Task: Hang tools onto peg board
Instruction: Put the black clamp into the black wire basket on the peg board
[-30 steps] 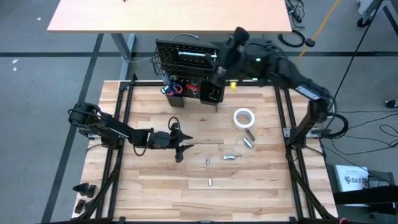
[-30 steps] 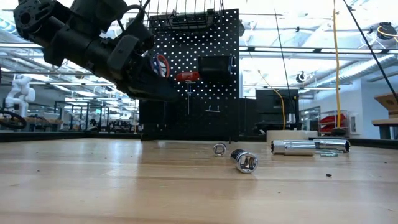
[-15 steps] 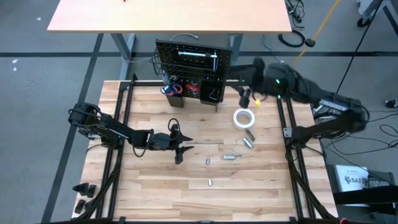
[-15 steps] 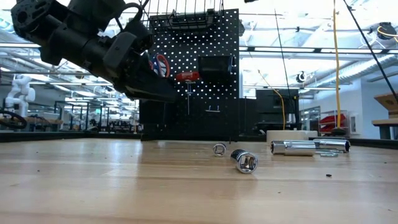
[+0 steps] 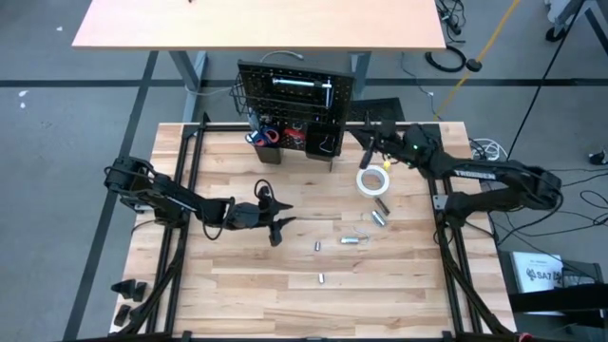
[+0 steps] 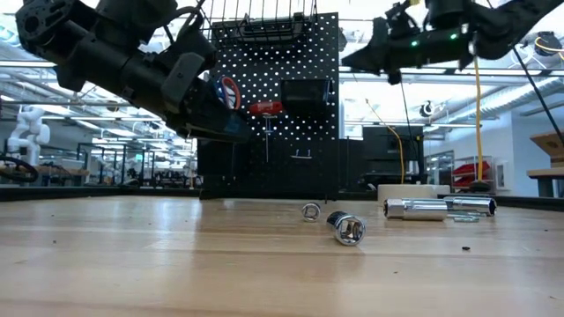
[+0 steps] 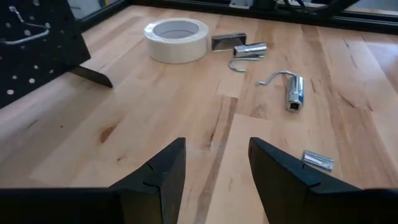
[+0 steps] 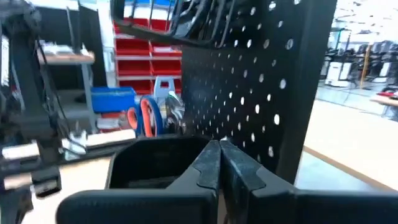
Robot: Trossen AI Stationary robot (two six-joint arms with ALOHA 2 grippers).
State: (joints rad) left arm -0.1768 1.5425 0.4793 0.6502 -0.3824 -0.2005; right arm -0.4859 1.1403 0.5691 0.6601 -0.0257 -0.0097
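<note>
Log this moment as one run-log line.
left gripper: open, empty, over table | right gripper: shut, empty, by peg board | tape roll: on table

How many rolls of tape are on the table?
1. The white tape roll lies flat on the tabletop, to the right of the peg board, with small silver pieces just in front of it. Another could be hidden behind the board or in its bins.

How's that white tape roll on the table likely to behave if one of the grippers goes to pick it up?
The white tape roll lies flat on the tabletop, so it probably won't roll until it is tipped onto its edge. It is a hollow ring, so likely light for its size. Its smooth, curved outer wall may slip between fingers; gripping across the wall through the hole seems safer.
</note>
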